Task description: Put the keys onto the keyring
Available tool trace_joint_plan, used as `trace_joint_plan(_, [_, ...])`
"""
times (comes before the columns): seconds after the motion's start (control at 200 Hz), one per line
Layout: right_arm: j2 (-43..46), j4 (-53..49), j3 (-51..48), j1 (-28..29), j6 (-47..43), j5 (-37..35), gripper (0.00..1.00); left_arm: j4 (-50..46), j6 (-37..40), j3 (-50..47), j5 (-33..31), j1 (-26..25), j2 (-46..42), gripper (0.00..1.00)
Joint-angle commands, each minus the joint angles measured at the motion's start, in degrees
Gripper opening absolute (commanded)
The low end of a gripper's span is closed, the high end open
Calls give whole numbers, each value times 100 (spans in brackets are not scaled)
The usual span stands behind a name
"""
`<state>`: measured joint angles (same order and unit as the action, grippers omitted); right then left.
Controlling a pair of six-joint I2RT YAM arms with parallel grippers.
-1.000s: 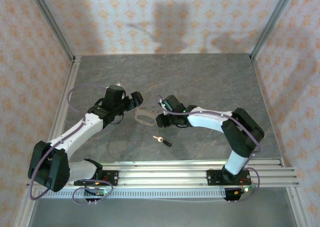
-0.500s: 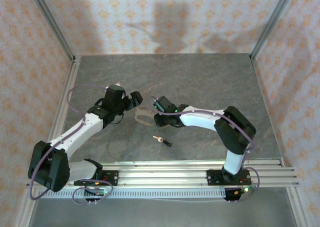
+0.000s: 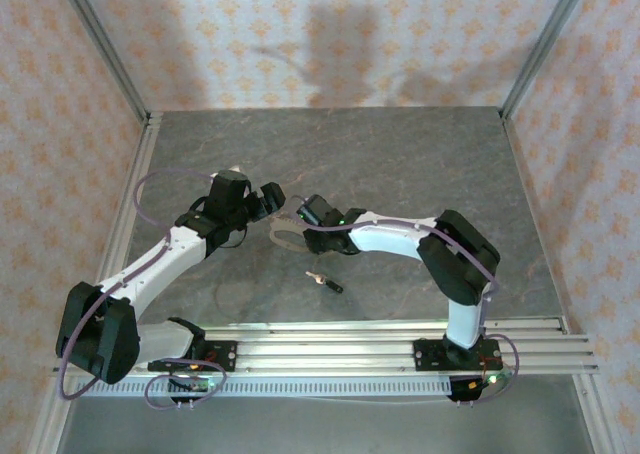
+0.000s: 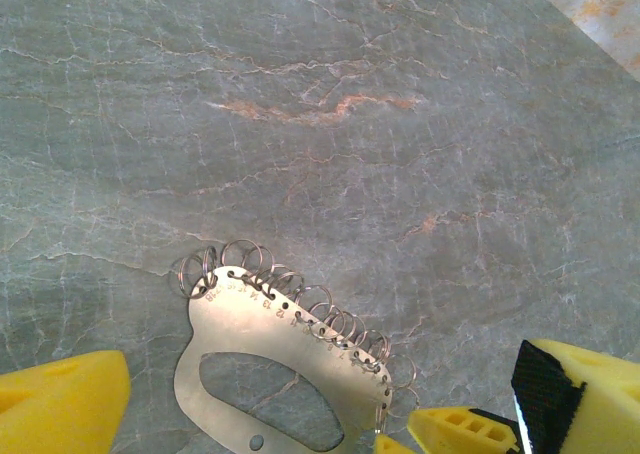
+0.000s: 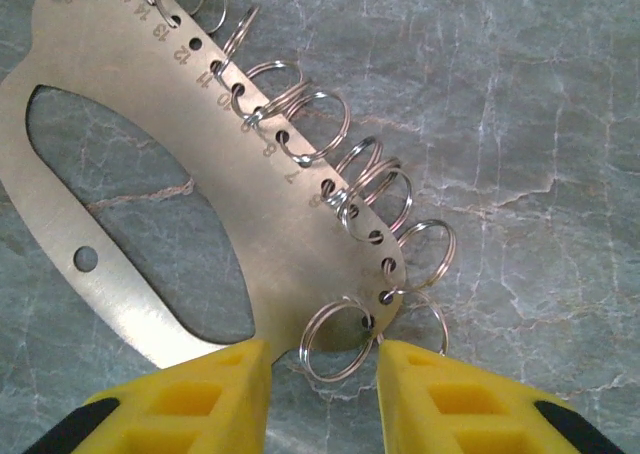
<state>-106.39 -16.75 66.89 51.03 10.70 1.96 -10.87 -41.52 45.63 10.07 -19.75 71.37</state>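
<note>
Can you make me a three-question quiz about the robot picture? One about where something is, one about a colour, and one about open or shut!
1. Where is the key?
A. On the table, apart from the keyring
B. In a gripper
C. Hanging on a ring

2. What colour are the right gripper's fingers?
A. Red
B. Yellow
C. Blue

3. How is the left gripper?
A. Shut on the key
B. Shut on nothing
C. Wide open

Answers:
1 A: the key lies on the table, joined to a black fob.
2 B: both fingers show yellow.
3 C: its fingers stand far apart.
</note>
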Motion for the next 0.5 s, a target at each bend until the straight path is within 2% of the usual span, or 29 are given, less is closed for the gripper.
trace_joint_plan(0.0, [-157, -214, 179, 35, 3, -351, 33, 54, 118, -40, -145, 15, -150, 100])
trace_joint_plan(0.495, [-374, -282, 253, 74, -35, -485, 29, 76, 144, -71, -153, 15, -186, 100])
